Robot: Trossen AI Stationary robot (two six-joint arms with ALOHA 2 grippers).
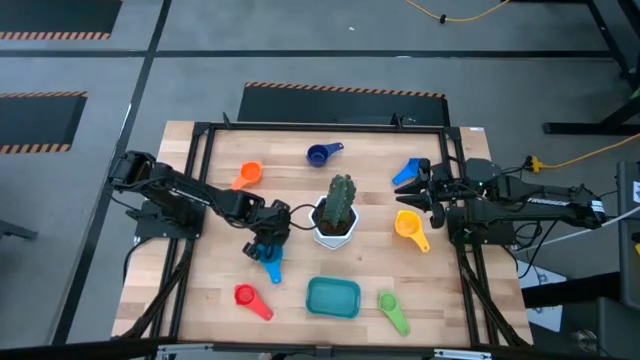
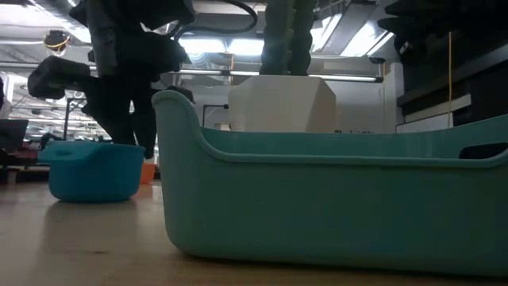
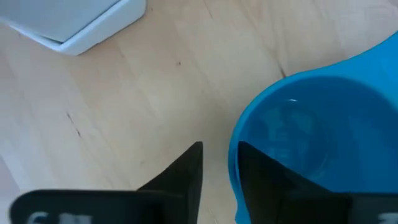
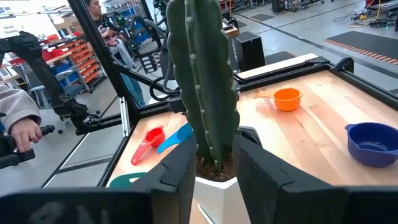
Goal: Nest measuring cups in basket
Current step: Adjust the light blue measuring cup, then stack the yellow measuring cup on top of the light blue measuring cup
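Note:
The light blue measuring cup (image 1: 271,263) stands upright on the table just left of the white cactus pot (image 1: 334,228). My left gripper (image 3: 217,152) is over it, pointing steeply down and open. One finger (image 3: 273,183) is inside the bowl and the other (image 3: 186,180) outside, with bare wood showing between the outer finger and the cup's wall (image 3: 234,168). The teal basket (image 1: 332,297) sits near the front edge. My right gripper (image 4: 214,165) hangs open above the table's right side, facing the cactus (image 4: 202,81) and holding nothing. My left gripper straddles the light blue cup's wall (image 3: 234,149) from above, one finger inside the bowl and one outside. The outer finger stands clear of it. Whether the inner finger touches the wall I cannot tell. The cup rests on the table.
Loose cups lie around the pot: orange (image 1: 247,175), dark blue (image 1: 322,153), blue (image 1: 405,172), yellow (image 1: 408,226), red (image 1: 250,298) and green (image 1: 392,310). A black frame (image 1: 200,180) runs round the table. A person's hand (image 4: 18,127) shows beyond the table.

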